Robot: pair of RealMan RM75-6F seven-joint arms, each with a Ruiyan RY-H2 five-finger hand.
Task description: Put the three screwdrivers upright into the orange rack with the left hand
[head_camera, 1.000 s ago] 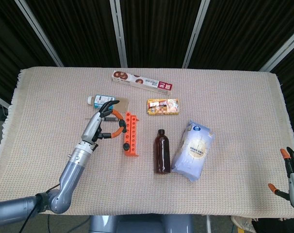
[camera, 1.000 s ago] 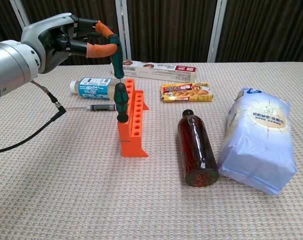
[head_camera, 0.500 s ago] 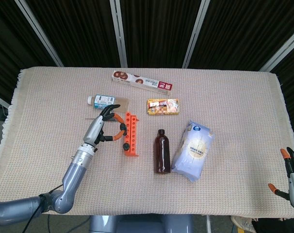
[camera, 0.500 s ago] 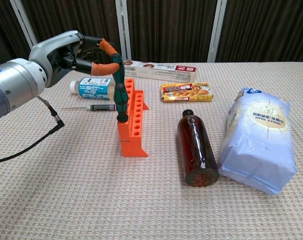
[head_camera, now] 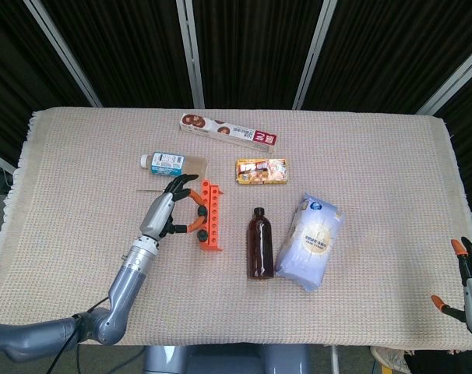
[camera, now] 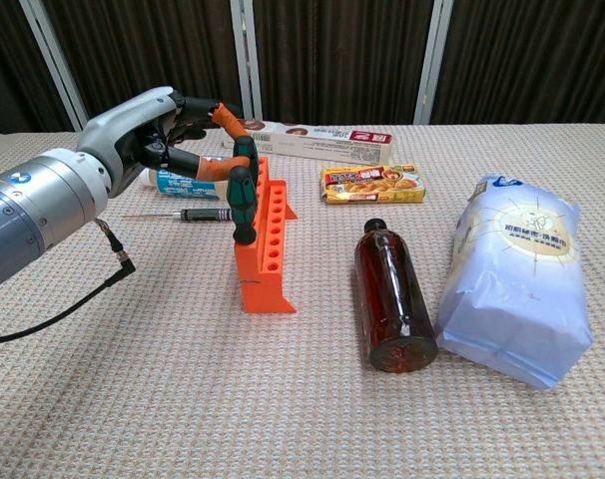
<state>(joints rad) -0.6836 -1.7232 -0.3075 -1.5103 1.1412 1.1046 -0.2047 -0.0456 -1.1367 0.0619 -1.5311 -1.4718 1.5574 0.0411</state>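
Table point(camera: 133, 399): covered in a beige woven cloth.
Left robot hand point(camera: 173, 135): beside the rack's far end, fingers pinching a green-handled screwdriver point(camera: 246, 158) in one of the holes.
Right robot hand point(head_camera: 471, 284): at the table's near right corner, fingers apart, holding nothing.
Rack point(camera: 266, 239): orange, two green-handled screwdrivers point(camera: 241, 205) standing upright in it.
Black screwdriver point(camera: 198, 214): lying flat on the cloth, left of the rack.

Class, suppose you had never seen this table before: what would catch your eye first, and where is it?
Probably the bright orange rack left of centre, with green-handled screwdrivers standing in it and the left hand right beside them. Next, the brown bottle lying on its side in the middle, with the pale blue bag to its right.
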